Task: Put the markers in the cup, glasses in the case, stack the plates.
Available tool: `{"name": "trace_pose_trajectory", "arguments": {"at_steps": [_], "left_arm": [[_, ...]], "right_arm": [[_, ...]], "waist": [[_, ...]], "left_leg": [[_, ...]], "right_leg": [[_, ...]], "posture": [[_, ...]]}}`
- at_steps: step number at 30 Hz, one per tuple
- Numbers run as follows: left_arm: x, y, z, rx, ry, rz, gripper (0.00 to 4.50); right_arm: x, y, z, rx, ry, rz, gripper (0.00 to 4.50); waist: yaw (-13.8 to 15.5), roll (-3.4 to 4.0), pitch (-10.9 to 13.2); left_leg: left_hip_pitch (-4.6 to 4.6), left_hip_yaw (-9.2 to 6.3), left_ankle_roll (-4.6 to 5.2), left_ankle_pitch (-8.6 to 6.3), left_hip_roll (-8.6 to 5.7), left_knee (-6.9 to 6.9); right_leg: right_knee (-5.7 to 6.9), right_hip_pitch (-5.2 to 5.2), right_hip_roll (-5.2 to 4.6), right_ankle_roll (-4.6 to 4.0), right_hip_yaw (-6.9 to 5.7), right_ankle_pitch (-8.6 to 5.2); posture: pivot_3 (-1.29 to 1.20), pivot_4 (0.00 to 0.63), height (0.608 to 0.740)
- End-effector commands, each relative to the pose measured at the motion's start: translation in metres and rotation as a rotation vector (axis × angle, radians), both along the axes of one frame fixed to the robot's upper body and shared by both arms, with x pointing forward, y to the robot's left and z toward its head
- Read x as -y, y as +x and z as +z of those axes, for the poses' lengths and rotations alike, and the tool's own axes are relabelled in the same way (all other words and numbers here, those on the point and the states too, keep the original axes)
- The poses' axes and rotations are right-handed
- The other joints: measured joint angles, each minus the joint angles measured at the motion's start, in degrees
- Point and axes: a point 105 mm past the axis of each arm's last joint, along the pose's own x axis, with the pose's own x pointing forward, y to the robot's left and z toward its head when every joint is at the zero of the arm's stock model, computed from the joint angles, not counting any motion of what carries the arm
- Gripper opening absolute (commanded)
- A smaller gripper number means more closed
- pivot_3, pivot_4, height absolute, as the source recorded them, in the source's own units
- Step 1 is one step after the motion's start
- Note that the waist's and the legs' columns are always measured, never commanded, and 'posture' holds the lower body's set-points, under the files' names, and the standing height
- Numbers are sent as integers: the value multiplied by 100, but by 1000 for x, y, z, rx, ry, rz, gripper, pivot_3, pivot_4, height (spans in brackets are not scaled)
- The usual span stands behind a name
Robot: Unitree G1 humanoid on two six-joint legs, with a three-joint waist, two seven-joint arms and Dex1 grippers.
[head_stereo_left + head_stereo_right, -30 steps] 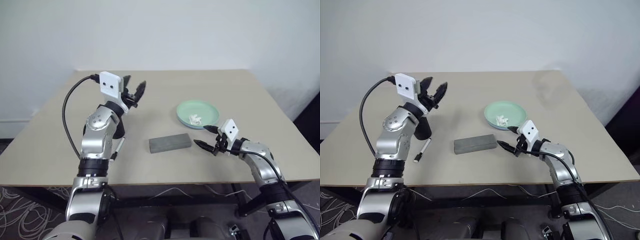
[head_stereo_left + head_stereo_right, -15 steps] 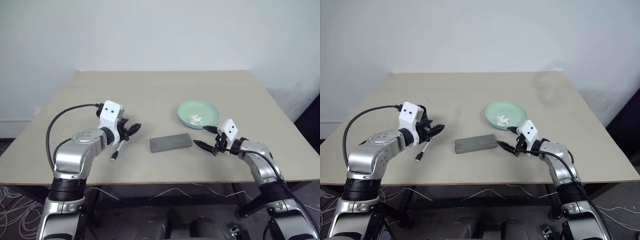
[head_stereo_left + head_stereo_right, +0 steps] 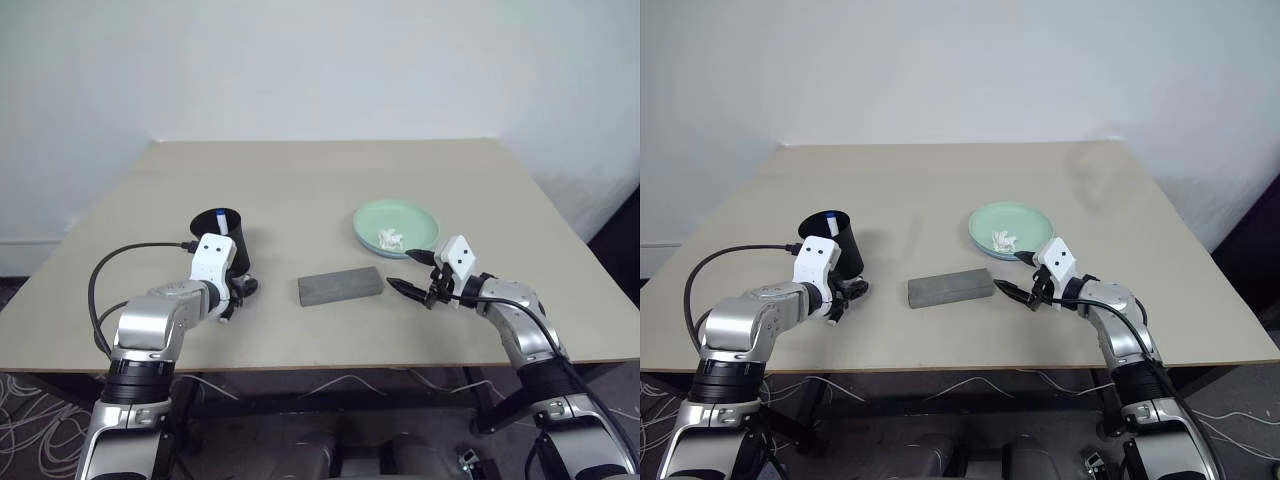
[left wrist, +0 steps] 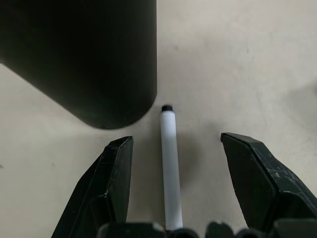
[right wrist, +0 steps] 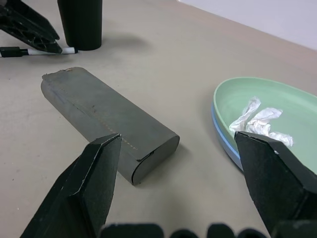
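White and slim, a marker point(image 4: 170, 168) is lying on the bench point(image 3: 320, 190) between the spread fingers of the left end effector point(image 4: 178, 148), which is released and gripping nothing. The black cup point(image 3: 226, 235) is standing just beyond that end effector, a blue-capped marker point(image 3: 829, 214) showing at its rim. The right end effector point(image 3: 414, 276) is hanging released too, with the closed grey case point(image 3: 341, 286) just ahead of it and the stacked plates point(image 5: 257, 124), crumpled paper point(image 5: 260, 121) on top, right beside it.
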Motion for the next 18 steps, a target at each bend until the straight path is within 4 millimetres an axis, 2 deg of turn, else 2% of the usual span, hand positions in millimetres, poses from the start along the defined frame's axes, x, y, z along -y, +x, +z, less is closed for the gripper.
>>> {"name": "trace_pose_trajectory", "arguments": {"at_steps": [1,2,5,12,18], "left_arm": [[-8,0,0,11,26,26,2945],[-7,0,-2,7,25,26,2945],[-6,-1,-5,3,11,25,2372],[-5,-3,-10,-4,8,19,20],[-3,-3,-10,-2,7,11,20]], "right_arm": [[1,2,16,68,10,0,3975],[1,2,16,68,9,-1,3975],[1,3,17,70,9,-1,3975],[0,3,19,71,14,8,3975],[-7,-11,29,26,98,114,3975]], "waist": [[0,0,0],[0,0,0],[0,0,-1],[2,1,-1],[1,2,-1]], "left_leg": [[0,0,0,0,0,0],[0,0,0,0,0,-1],[-1,0,0,0,0,-1],[-1,1,0,0,0,-1],[-1,1,0,0,0,-1]], "right_leg": [[0,-1,0,0,0,0],[0,-2,0,0,1,0],[0,-2,0,0,2,0],[0,-1,-2,-1,2,0],[1,-2,-3,-1,1,0]], "posture": [[0,0,736],[0,0,736],[0,0,736],[0,0,736],[0,0,736]]}}
